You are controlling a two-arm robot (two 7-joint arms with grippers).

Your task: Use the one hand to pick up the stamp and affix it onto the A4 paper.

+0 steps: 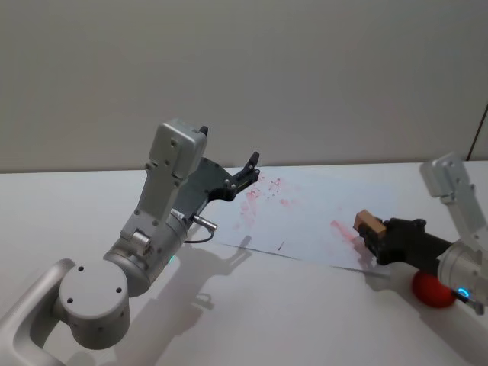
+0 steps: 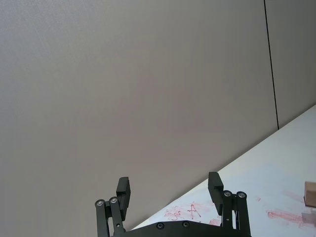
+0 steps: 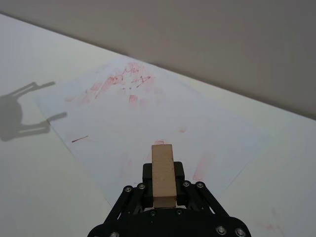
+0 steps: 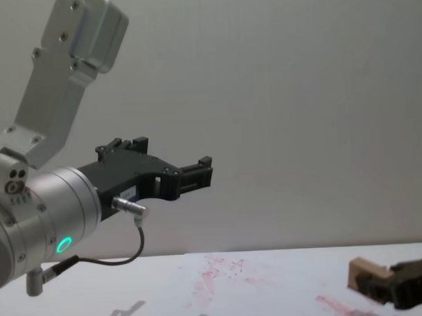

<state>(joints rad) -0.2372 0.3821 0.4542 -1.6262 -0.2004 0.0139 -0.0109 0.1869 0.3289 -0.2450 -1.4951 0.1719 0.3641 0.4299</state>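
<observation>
The stamp (image 1: pixel 368 223), a small tan wooden block, is clamped in my right gripper (image 1: pixel 371 235), which hovers low over the right edge of the A4 paper (image 1: pixel 297 213). The white sheet carries smudged red ink marks, with a blotch just beside the stamp. In the right wrist view the stamp (image 3: pixel 163 174) stands between the jaws above the A4 paper (image 3: pixel 148 118). The chest view has the stamp (image 4: pixel 365 275) at the lower right, just above the sheet (image 4: pixel 257 281). My left gripper (image 1: pixel 250 169) is raised over the paper's far left part, open and empty, seen too as the left gripper (image 2: pixel 170 192).
A red round object (image 1: pixel 433 290) lies on the white table under my right forearm, near the right edge. The left arm's body (image 1: pixel 152 236) rises over the table's left front. A plain wall stands behind the table.
</observation>
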